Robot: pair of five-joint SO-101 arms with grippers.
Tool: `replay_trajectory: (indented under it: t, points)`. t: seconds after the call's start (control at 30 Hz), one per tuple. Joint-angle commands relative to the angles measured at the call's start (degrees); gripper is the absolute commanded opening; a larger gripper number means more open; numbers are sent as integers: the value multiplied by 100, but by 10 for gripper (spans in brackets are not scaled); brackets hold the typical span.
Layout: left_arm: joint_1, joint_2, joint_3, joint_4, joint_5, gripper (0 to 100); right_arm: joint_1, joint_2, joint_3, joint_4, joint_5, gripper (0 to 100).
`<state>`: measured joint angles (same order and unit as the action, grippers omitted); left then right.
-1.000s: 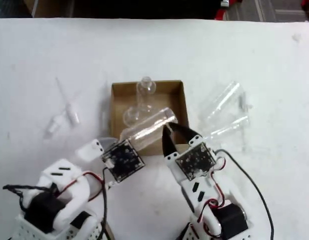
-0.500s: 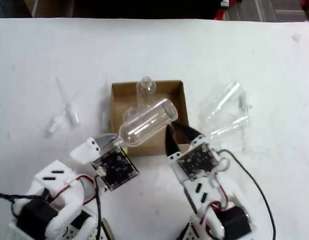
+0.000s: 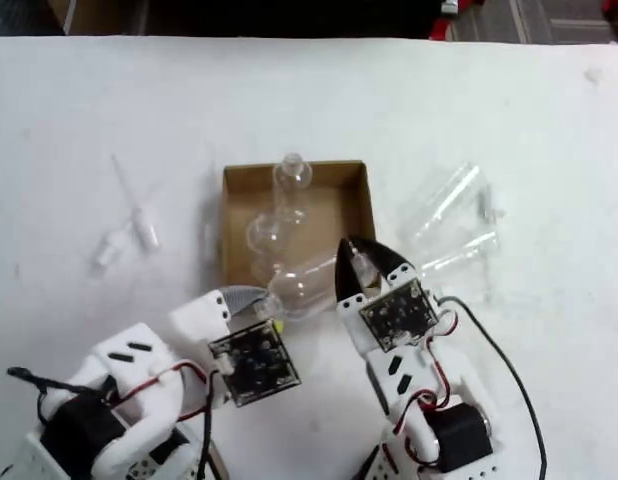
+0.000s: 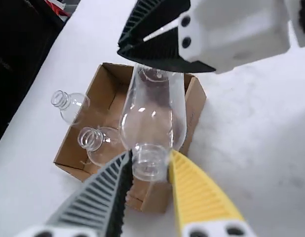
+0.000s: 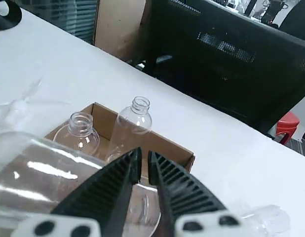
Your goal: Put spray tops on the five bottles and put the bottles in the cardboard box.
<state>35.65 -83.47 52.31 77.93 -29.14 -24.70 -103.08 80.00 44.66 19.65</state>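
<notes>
My left gripper (image 4: 148, 165) is shut on the neck of a clear bottle (image 4: 153, 114), which lies tilted over the near edge of the cardboard box (image 3: 349, 190). In the high view that bottle (image 3: 307, 282) runs from my left gripper (image 3: 261, 298) to my right gripper (image 3: 351, 250). The black fingers (image 5: 165, 180) of my right gripper (image 5: 142, 157) nearly meet at their tips, with a clear gap between them farther back, and rest at the bottle's base (image 5: 39, 170). Two open-necked bottles (image 3: 292, 172) (image 3: 264, 232) lie in the box. None of these bottles has a spray top.
Two more clear bottles (image 3: 447, 198) (image 3: 461, 252) lie on the white table right of the box. Loose spray tops (image 3: 129, 235) with thin tubes lie on the table left of the box. A dark chair (image 5: 226, 64) stands beyond the table's far edge.
My left arm has drawn the held bottle back toward the near edge of the box and lowered it. My right gripper has shifted slightly and now sits against the bottle's base.
</notes>
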Motion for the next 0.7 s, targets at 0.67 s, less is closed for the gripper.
replay_trajectory:
  t: [0.67]
  points:
    - [-1455, 4787, -6910, 2497, 1046, 31, 2431, -13, 352, -831, -1521, 18]
